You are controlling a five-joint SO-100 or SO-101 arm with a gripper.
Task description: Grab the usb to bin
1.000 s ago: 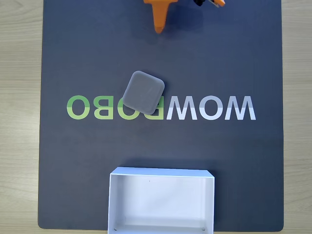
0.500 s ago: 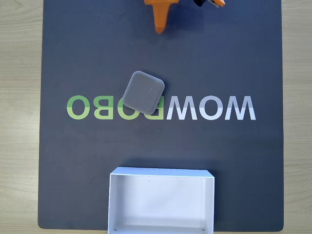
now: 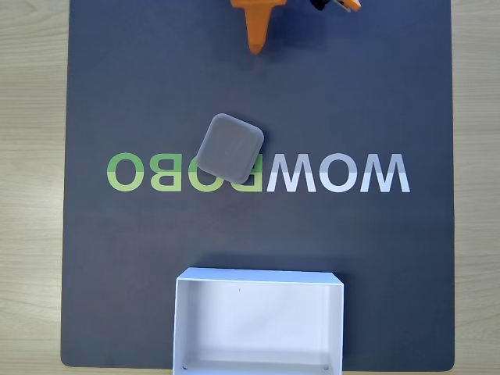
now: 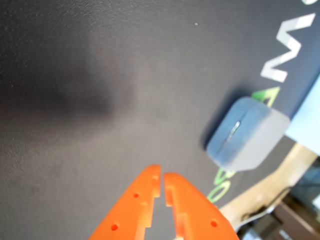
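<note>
- Pale wood-grain tabletop (image 3: 31,156) framed a dark mat (image 3: 156,250) printed with mirrored lettering (image 3: 258,173) in green and white, and nothing else crowded the working area in the fixed view
- We saw the usb (image 3: 229,148) lying flat on the mat near its middle, turned a little off square to the mat's edges and covering part of the lettering
- We found the bin (image 3: 181,328) at the mat's bottom edge in the fixed view, its white floor bare, well apart from the usb and on the far side of it from the arm
- Our gripper (image 3: 255,45) showed as an orange tip at the top edge of the fixed view, well apart from the usb, which lay below it and slightly to the left in that view
- In the wrist view the gripper (image 4: 161,179) pointed up from the bottom edge with its two orange fingers (image 4: 137,200) pressed nearly together, only a thin slit between them, and nothing held
- The usb (image 4: 247,134) sat up and to the right of the fingertips in the wrist view, with a corner turned towards them
- We judged the reach not yet begun: the jaws would need to spread, travel towards the usb and line up across two opposite flat sides, since the block is near square and offers no long axis to favour
</note>
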